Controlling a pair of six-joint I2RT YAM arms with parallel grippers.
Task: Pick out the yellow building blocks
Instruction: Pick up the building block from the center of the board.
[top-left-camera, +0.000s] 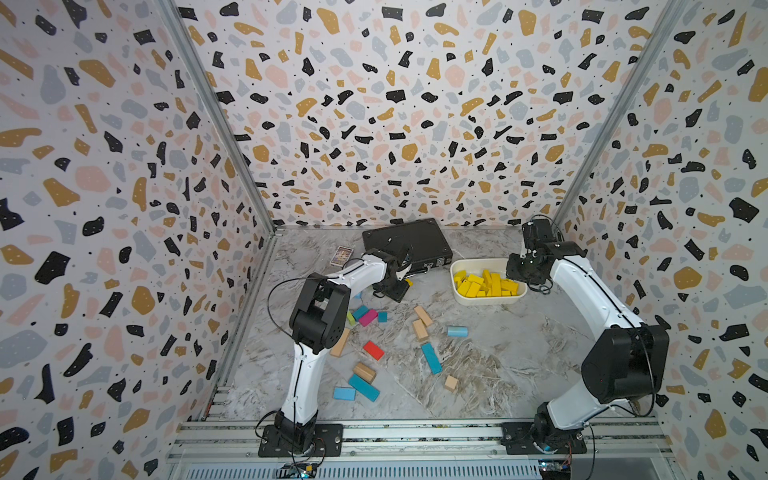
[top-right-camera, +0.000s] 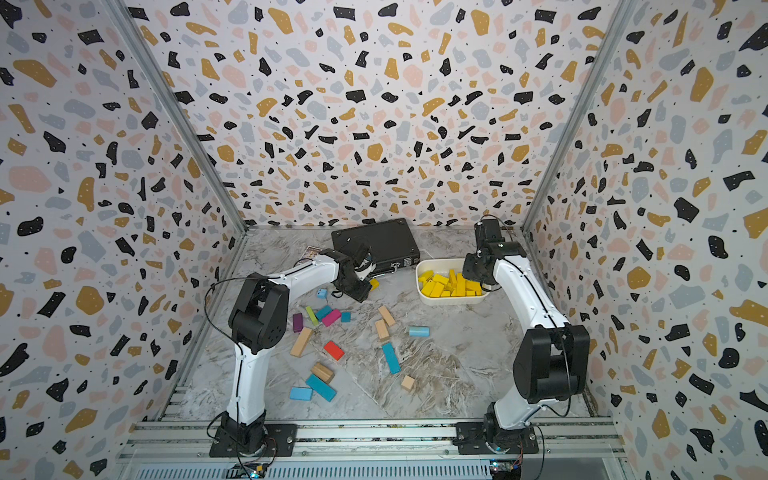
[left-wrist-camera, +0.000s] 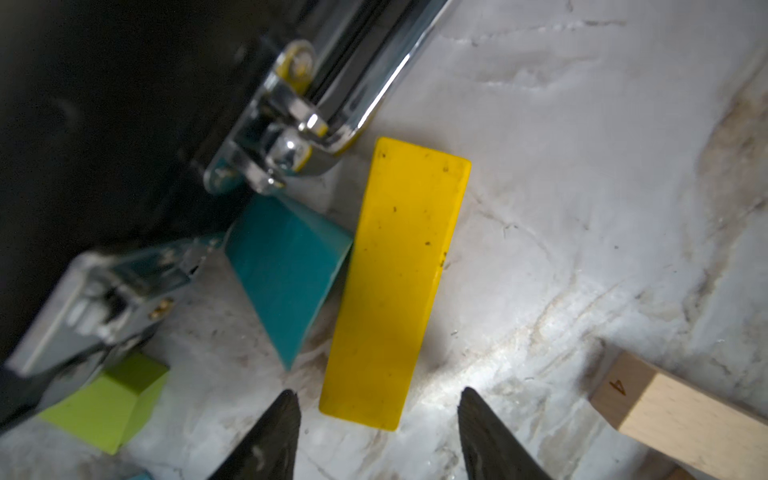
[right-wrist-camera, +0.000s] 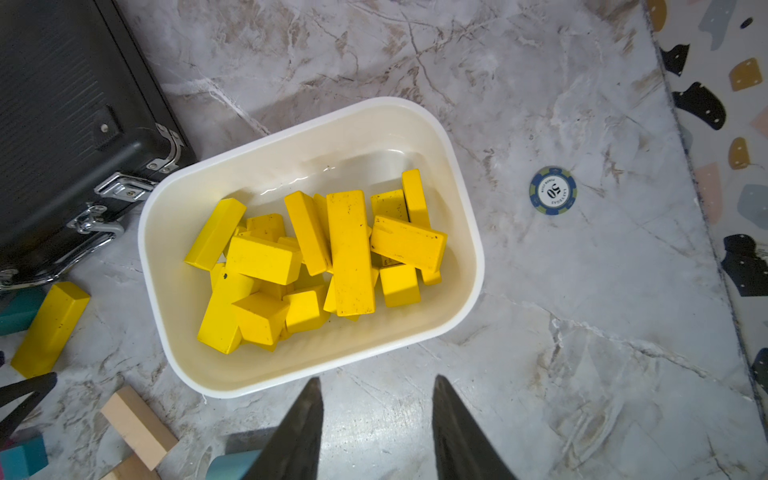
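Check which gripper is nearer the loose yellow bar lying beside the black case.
Left. The left gripper hangs right over the yellow bar, fingers open on either side of one end. The right gripper is off by the white bin, the bar well to its side.

The yellow block (left-wrist-camera: 395, 282) lies flat on the bench (left-wrist-camera: 582, 208). On one long side a teal block (left-wrist-camera: 286, 270) touches it, and the black case (left-wrist-camera: 104, 104) stands just behind that. The case's handle (left-wrist-camera: 357, 95) is near its far end. The other long side has free bench, up to a tan block (left-wrist-camera: 673, 415).
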